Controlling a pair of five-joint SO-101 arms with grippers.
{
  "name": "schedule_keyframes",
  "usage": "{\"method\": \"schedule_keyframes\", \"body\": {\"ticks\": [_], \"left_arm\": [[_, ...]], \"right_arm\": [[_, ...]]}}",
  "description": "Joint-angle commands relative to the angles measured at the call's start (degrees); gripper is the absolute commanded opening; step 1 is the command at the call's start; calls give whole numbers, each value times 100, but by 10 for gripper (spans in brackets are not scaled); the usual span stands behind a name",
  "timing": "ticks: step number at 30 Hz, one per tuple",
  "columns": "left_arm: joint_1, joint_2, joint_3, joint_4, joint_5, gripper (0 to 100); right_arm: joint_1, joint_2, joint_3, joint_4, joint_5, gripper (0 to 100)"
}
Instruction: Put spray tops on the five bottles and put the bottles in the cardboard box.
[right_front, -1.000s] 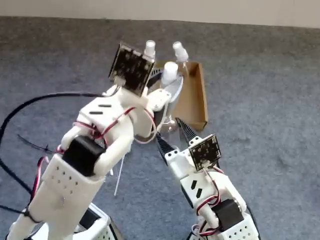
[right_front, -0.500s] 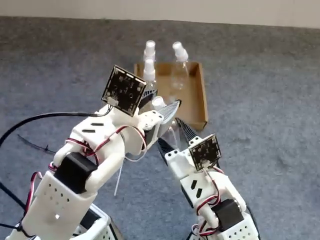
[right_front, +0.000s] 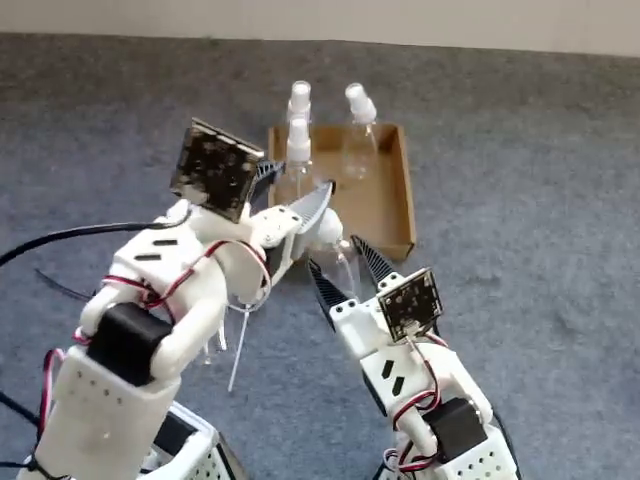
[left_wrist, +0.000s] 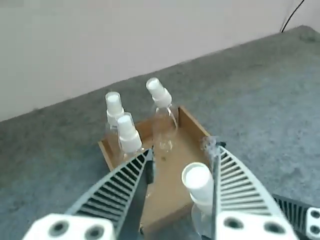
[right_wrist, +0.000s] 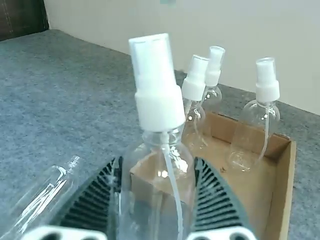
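An uncapped bottle (right_wrist: 45, 192) lay on its side on the grey carpet (right_front: 520, 300), near the right gripper (right_wrist: 157, 163). The left gripper (left_wrist: 182, 153) hung spread, its fingers close to a white spray top (left_wrist: 196, 182) and not closed on it. That top sat on the clear bottle (right_wrist: 157, 200), which the right gripper pinched upright, just before the cardboard box (right_front: 392, 215). Three capped bottles (right_front: 357, 135) stood inside the box.

Glossy clear plastic forms each bottle (right_wrist: 150, 195), smooth white plastic each spray top (right_wrist: 156, 95); the cardboard box (right_front: 388, 208) shows matt brown paperboard, the tabletop (right_front: 520, 150) a rough grey carpet-like cloth, and the arms' shells (right_front: 190, 290) matt white plastic.
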Motion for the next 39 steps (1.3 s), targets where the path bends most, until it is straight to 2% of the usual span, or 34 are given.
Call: {"method": "schedule_keyframes", "body": {"ticks": [1, 6, 9, 13, 21, 29, 35, 39], "left_arm": [[-75, -66, 277, 9, -62, 178], [-57, -57, 549, -35, -62, 178], [-31, -57, 769, -431, -255, 178], [356, -57, 945, -800, -492, 178], [752, 145, 831, -1099, -492, 178], [752, 971, 198, -1055, -492, 178], [752, 971, -725, -167, -501, 178], [505, 954, -1534, 844, -510, 178]], "right_arm": [[4, -57, -66, -145, -53, 5], [4, -57, -66, -145, -53, 5], [-22, -57, -66, -145, -53, 5], [-31, -57, -66, -145, -26, 5], [-31, -57, -66, -136, -26, 5], [-4, -57, -66, -136, -26, 5], [4, -66, -57, -136, -26, 5], [207, -66, -110, -92, -18, 5]]}}
